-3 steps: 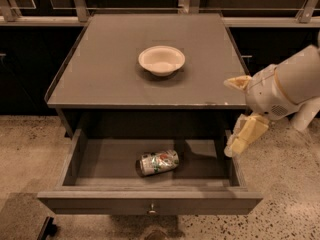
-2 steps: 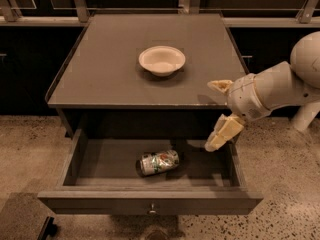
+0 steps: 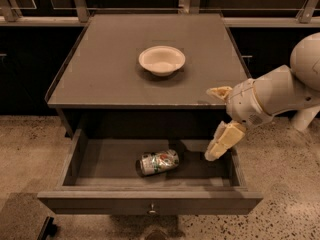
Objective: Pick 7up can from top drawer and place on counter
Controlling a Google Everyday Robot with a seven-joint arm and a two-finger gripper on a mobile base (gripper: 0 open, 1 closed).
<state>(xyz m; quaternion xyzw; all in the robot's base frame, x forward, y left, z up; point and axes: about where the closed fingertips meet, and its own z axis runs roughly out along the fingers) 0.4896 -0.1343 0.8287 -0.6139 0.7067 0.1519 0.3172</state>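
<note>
My tool [image 3: 214, 124], spread wide, right of the middle, near (not touching) the 7up can [image 3: 158, 162] in the top drawer [image 3: 150, 204].

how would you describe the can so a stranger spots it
Start at the grey-brown cabinet's pulled-out top drawer below the counter. The 7up can lies on its side mid-drawer, left of the open claw; green-and-white, unlike the white bowl above.

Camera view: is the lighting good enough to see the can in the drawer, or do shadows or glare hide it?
Camera view: dim, warm light; the counter shades the back of the drawer, but the can lies lit on its side, no glare; the bowl throws a soft shadow on the counter; the open gripper, over the drawer and apart from the can, is bright.
</note>
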